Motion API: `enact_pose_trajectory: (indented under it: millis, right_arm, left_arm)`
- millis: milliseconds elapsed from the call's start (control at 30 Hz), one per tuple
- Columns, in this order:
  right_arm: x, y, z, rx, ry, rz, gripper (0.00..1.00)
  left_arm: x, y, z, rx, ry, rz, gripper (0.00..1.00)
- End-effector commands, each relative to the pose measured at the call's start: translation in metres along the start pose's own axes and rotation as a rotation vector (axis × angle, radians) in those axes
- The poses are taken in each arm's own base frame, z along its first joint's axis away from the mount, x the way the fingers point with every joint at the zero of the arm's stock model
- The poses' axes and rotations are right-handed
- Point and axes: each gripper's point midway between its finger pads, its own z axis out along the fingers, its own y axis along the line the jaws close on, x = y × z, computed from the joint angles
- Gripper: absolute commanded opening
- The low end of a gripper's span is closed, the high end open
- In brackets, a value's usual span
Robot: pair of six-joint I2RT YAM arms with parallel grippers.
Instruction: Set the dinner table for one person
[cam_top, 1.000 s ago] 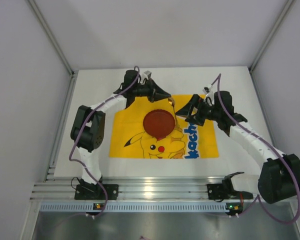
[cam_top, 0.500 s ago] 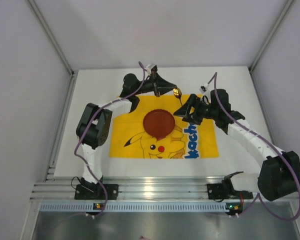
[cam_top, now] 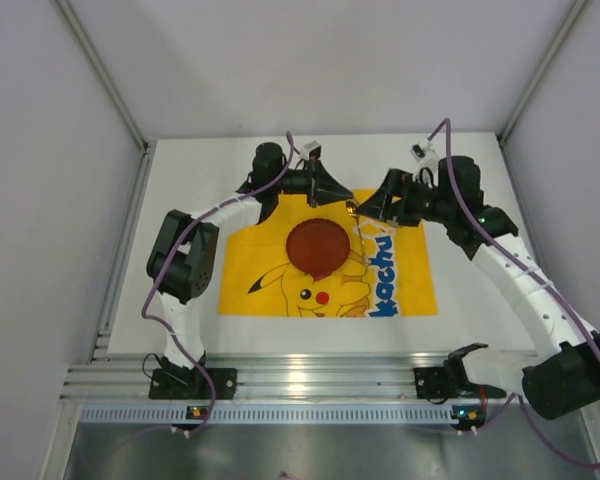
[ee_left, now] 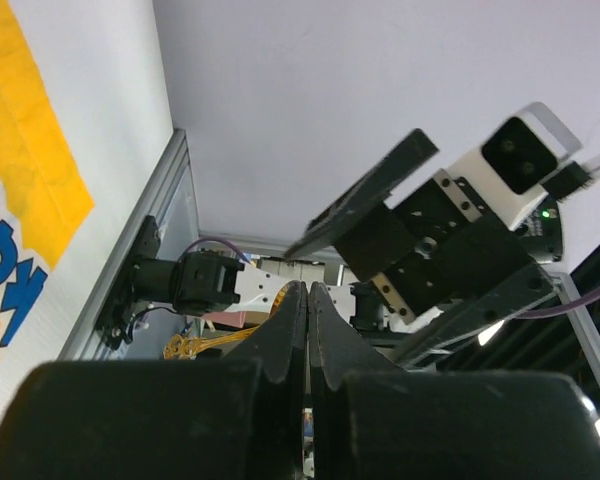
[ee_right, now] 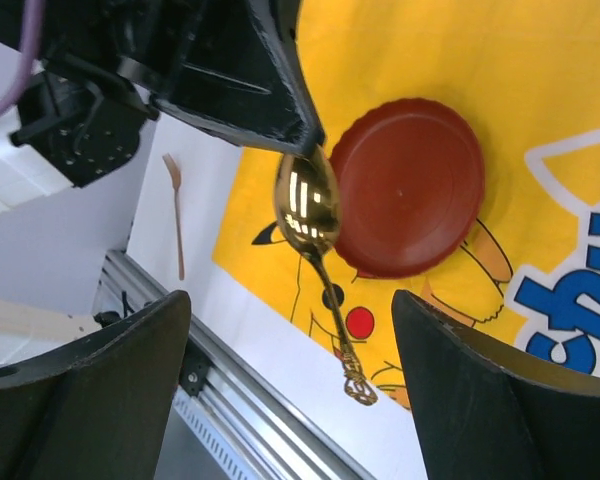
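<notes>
Across the white dinner table, which fills the floor of the booth from the ribbed aluminium rail at the near edge to the far wall, lies one yellow Pikachu mat, flat and roughly central. On that mat sits the only dish, one round red plate with a scalloped rim, its whole red face showing in the right wrist view. I count one gold spoon, one slim brown fork and two arms. The fork lies on bare tabletop just off the mat's edge, well apart from the plate. The left gripper has its jaws pressed tight together, pinching the spoon by the top of its bowl, so that the ornate handle hangs down beside the plate's rim; whether the handle's end touches the mat I cannot tell. The right gripper faces it from close by with its fingers spread wide and nothing gripped between them.
</notes>
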Motion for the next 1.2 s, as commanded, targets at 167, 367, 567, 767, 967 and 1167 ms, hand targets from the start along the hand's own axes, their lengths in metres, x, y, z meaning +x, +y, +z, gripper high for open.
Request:
enact_pose_trajectory:
  millis: [167, 367, 567, 767, 967, 1167]
  right_arm:
    - [0.031, -0.003, 0.017, -0.002, 0.074, 0.004, 0.79]
    - [0.045, 0.004, 0.032, -0.022, 0.106, 0.01, 0.5]
    - [0.041, -0.002, 0.033, 0.027, 0.07, 0.007, 0.0]
    - [0.057, -0.035, 0.036, 0.167, 0.121, 0.009, 0.0]
    - [0.088, -0.112, 0.034, 0.528, 0.244, 0.014, 0.0]
    - [0.1, -0.17, 0.039, 0.824, 0.368, -0.028, 0.0]
  left_arm:
    - [0.018, -0.055, -0.006, 0.167, 0.041, 0.074, 0.0]
    - [0.021, -0.05, -0.006, 0.189, 0.047, 0.071, 0.0]
    - [0.02, -0.024, -0.005, 0.113, 0.029, 0.045, 0.02]
    - [-0.002, 0.054, -0.05, -0.366, -0.162, 0.024, 0.99]
    - [-0.026, 0.087, -0.163, -0.943, -0.378, 0.157, 0.98]
    - [-0.003, 0.114, -0.255, -1.165, -0.51, 0.081, 0.98]
